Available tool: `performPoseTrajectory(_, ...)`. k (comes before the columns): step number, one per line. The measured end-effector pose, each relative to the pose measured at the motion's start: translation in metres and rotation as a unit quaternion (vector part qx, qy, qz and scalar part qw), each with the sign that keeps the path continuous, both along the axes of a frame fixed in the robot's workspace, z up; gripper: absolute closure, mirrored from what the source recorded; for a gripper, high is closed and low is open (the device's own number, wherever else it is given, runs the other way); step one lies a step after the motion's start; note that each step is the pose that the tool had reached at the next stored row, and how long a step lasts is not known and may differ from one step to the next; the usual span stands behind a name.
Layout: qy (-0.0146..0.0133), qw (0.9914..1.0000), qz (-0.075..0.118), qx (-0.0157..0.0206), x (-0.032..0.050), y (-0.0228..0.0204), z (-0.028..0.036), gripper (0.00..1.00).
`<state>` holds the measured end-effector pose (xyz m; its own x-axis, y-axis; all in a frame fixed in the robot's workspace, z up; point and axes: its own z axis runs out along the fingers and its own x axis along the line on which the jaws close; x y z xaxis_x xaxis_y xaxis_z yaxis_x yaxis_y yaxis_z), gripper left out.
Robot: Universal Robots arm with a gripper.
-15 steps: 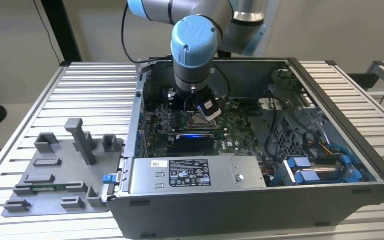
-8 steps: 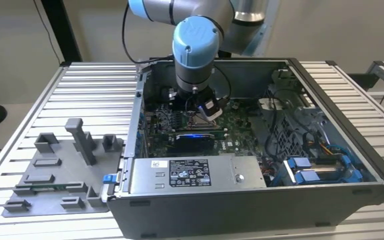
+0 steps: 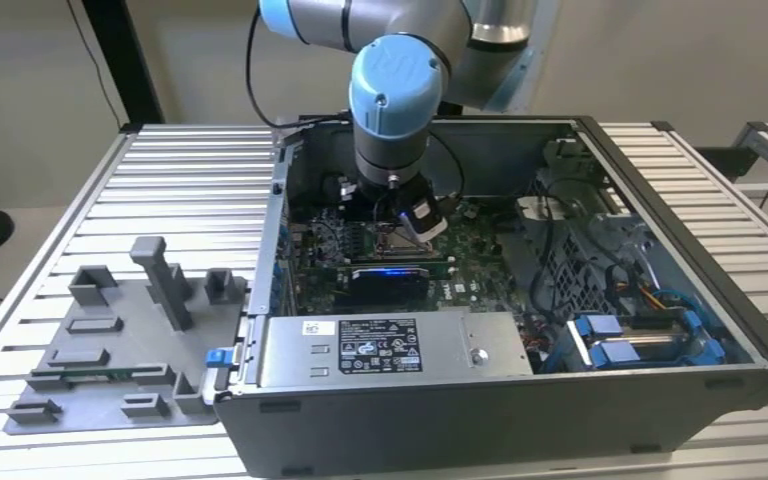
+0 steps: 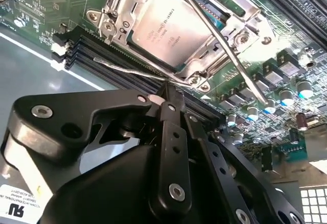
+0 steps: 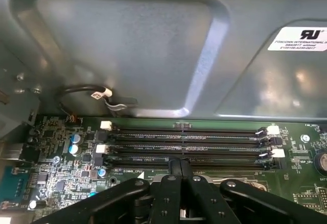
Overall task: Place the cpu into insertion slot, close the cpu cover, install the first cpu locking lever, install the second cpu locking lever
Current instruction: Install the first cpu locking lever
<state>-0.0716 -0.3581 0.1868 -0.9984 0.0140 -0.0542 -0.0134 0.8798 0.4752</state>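
In the second wrist view the cpu (image 4: pixel 171 27), silvery-tan with print on top, lies flat in the insertion slot (image 4: pixel 204 83) on the green board. The cpu cover (image 4: pixel 120 2) is down around its edges. One thin metal locking lever (image 4: pixel 225 45) crosses diagonally over the cover's side. A second lever (image 4: pixel 127 67) runs along the slot's edge beside the long black slots. My gripper (image 4: pixel 171 90) is shut, its black tips just at that second lever's inner end. The gripper (image 5: pixel 180 166) points down over the board, inside the case below the blue wrist (image 3: pixel 404 215).
Long black memory slots (image 5: pixel 189 140) lie right beside the fingertips. A grey metal box (image 3: pixel 371 345) and the case wall (image 5: pixel 127 45) stand close by. Capacitors (image 4: pixel 286 96) line the board. A loose cable (image 5: pixel 87 94) hangs near. A grey fixture tray (image 3: pixel 117 340) sits outside the case.
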Motion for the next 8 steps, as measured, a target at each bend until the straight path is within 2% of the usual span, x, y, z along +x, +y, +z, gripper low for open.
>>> performPoseTrajectory(8,0.0,1.0,0.0,0.0001,0.0026,0.0,-0.0027,1.0)
